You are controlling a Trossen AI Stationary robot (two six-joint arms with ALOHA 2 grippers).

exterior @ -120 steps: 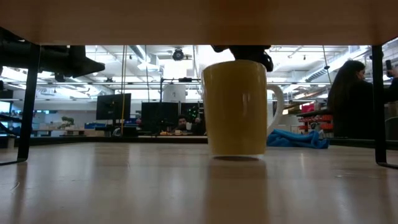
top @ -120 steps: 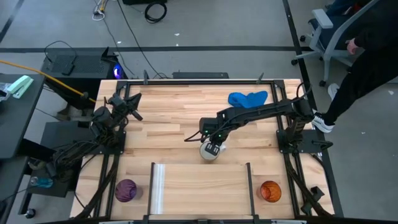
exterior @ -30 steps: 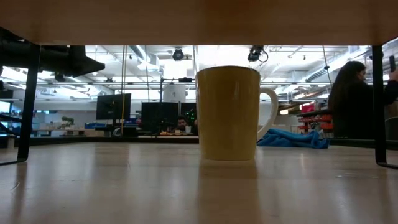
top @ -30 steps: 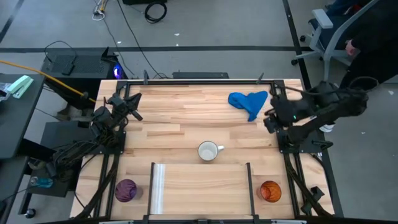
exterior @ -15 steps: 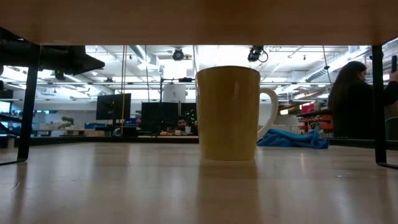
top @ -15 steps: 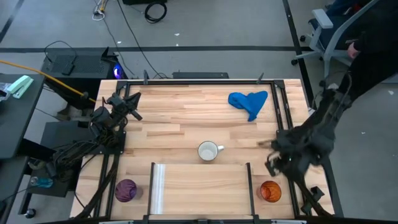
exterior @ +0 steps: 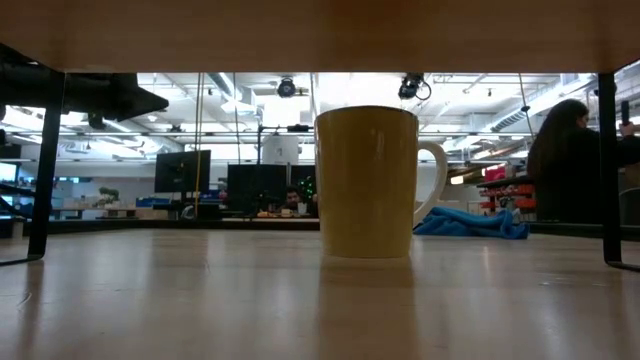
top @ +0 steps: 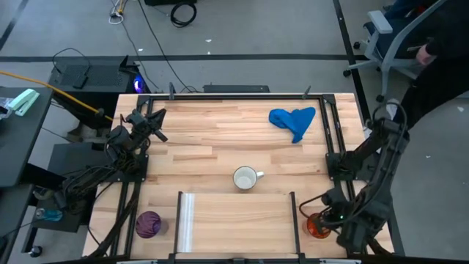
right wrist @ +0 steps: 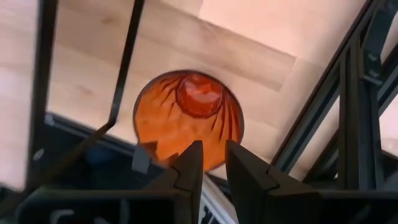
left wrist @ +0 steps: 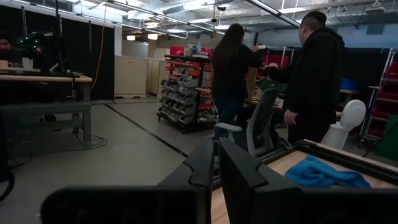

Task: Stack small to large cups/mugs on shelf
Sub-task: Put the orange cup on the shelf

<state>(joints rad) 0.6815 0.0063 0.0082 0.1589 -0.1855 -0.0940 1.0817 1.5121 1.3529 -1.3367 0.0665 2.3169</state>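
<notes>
The white mug [top: 248,178] [exterior: 367,180] stands upright on the table, just beyond the far edge of the shelf [top: 238,220]. A purple cup [top: 149,224] sits at the near left. An orange cup [top: 314,227] [right wrist: 188,118] sits at the near right, outside the shelf's dark post [top: 293,213]. My right gripper [top: 327,217] [right wrist: 214,163] hangs above the orange cup, pointing down, slightly open, with nothing between its fingers. My left gripper [left wrist: 216,163] is shut and parked at the table's far left [top: 139,125].
A blue cloth [top: 296,119] lies at the far right of the table. Dark frame rails [right wrist: 354,106] run close beside the orange cup at the table's right edge. A pale upright strip [top: 185,220] bounds the shelf on the left. People stand beyond the table [left wrist: 311,74].
My right gripper has swung from the mug, at the middle of the table, toward the near right corner. It has risen and turned, and now hangs over the orange cup. The mug has been lowered onto the table and let go.
</notes>
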